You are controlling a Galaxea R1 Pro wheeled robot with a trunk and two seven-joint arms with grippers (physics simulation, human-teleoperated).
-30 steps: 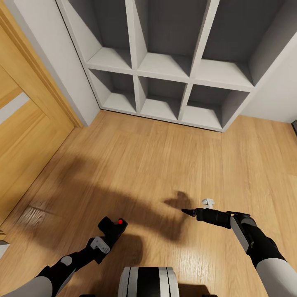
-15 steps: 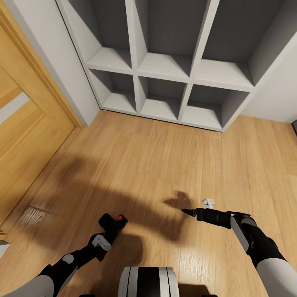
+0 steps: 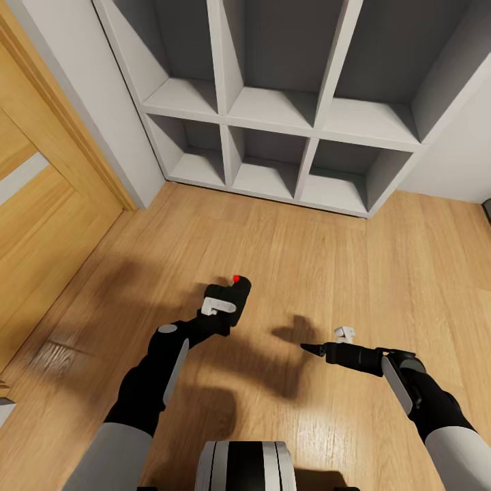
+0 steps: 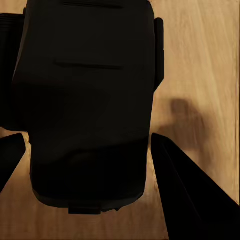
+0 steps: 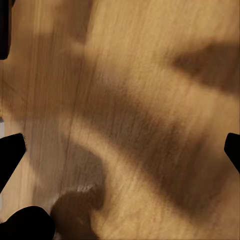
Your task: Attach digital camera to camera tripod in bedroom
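Camera (image 3: 230,294) clamped between left gripper (image 3: 221,308) fingers, raised over wood floor (image 3: 286,232) before grey shelf (image 3: 273,129), red button up, right gripper (image 3: 312,350) beside it, fingers spread wide, door (image 3: 41,204) left of shelf.

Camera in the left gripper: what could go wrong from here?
1. The camera is carried in the air over the wood floor by the left gripper; a slip could drop it.
2. In the left wrist view the camera blocks most of the scene, so lining it up with a mount may be hard.
3. The shelf unit stands ahead; driving forward with the arm out could bump it.
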